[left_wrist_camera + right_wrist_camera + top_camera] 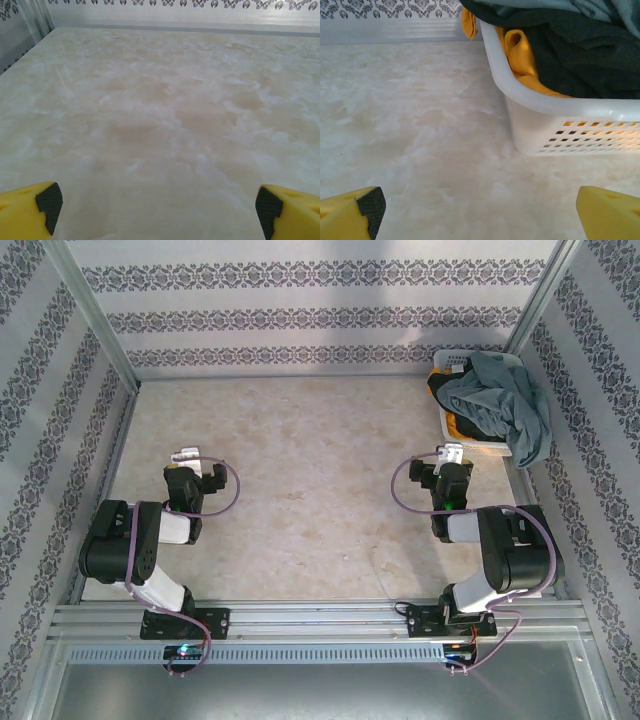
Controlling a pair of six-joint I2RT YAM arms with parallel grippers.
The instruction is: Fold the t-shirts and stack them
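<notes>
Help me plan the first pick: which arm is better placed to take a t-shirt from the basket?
Probably right: the open right pincer faces the white basket close ahead, the blue-grey t-shirt draped over its rim; the left pincer sits across the table from it.

The tabletop [300, 490] is smooth and cream with a stone-like pattern and a soft sheen. The basket [545, 107] is white moulded plastic, glossy along its rounded rim. The blue-grey t-shirt [510, 400], black t-shirt [580, 55] and orange-yellow t-shirt [520, 55] are soft, matt, rumpled cloth. The left hand [157, 207] and right hand [480, 207] have matt yellow plastic fingers [605, 212] faced with black textured pads [49, 202]. The frame rails [320, 618] look like brushed metal.
</notes>
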